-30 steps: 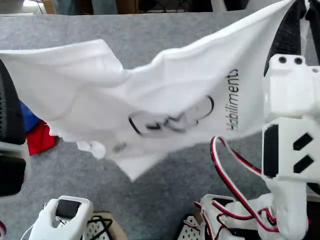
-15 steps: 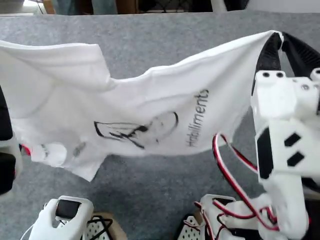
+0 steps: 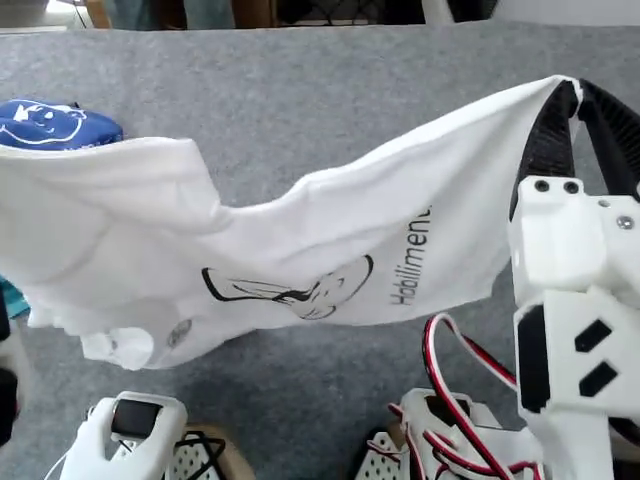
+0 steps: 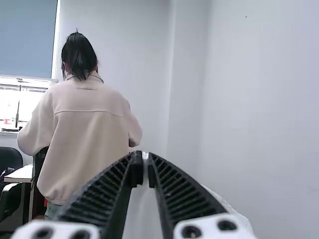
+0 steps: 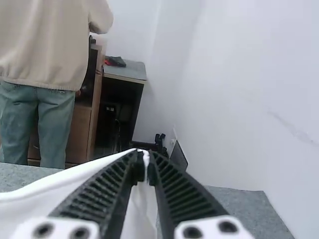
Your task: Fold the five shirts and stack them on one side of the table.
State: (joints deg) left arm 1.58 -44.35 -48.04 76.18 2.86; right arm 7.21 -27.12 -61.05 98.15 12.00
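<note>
A white shirt [image 3: 300, 250] with a black line drawing and lettering hangs stretched above the grey table [image 3: 330, 80], held at both ends. My right gripper [image 3: 572, 88] pinches its corner at the right; in the right wrist view the gripper [image 5: 144, 158] is shut on the white cloth [image 5: 60, 194]. The shirt's other end runs off the left edge of the high view. In the left wrist view my left gripper [image 4: 142, 160] is shut, with a sliver of white cloth between the tips and more cloth [image 4: 222, 204] behind it.
A folded blue shirt [image 3: 55, 125] lies at the far left of the table, and a teal scrap [image 3: 8, 295] peeks out under the white shirt. Both arm bases [image 3: 130, 430] and red-white cables [image 3: 470, 350] stand along the front edge.
The right gripper has come down and toward the front with its corner. The shirt has dropped and spread wider, uncovering the blue shirt and hiding the red cloth at the left.
</note>
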